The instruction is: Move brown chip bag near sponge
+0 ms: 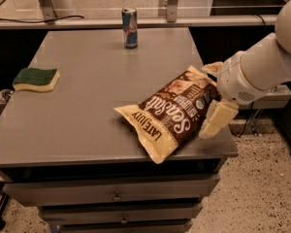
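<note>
Gripper [205,101] sat at the 3 o'clock end of the brown chip bag [172,113], its two pale fingers spread open, one on the far side and one on the near side of that end, not clamped on it. Bag lay flat and slanted by the 4 o'clock corner of the grey table [87,110], well apart from the sponge [36,79] at the 9 o'clock edge. Can [130,27] stood upright at 12 o'clock, near the far edge.

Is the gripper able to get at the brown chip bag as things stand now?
Probably yes. The gripper is at the right end of the brown chip bag, its fingers open to either side, and nothing stands between them.
</note>
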Robot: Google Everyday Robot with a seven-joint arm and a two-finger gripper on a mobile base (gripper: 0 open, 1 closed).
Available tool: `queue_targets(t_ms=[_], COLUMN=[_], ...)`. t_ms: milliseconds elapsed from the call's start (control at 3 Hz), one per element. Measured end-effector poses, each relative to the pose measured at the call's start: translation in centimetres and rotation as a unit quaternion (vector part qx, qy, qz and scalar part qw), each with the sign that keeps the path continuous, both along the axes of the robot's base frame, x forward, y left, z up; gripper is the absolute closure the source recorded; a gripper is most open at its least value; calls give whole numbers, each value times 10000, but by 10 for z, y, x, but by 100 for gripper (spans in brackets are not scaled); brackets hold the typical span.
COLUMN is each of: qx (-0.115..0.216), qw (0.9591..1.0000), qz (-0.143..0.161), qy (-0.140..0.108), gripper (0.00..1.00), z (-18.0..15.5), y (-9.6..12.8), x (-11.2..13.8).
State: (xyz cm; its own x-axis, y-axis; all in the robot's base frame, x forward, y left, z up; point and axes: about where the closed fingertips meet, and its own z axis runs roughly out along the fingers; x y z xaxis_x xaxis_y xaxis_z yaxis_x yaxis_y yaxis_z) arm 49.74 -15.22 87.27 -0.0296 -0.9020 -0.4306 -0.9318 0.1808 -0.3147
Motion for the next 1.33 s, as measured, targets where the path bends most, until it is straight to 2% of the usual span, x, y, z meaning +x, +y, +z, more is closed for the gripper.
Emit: queue_targets(t_ms=[333,1333], qx=[65,97], qw=[9999,9998], qz=[-35,35], qy=[73,161], gripper=[17,87], z=[-17,-25], y=[12,30], x=[10,23])
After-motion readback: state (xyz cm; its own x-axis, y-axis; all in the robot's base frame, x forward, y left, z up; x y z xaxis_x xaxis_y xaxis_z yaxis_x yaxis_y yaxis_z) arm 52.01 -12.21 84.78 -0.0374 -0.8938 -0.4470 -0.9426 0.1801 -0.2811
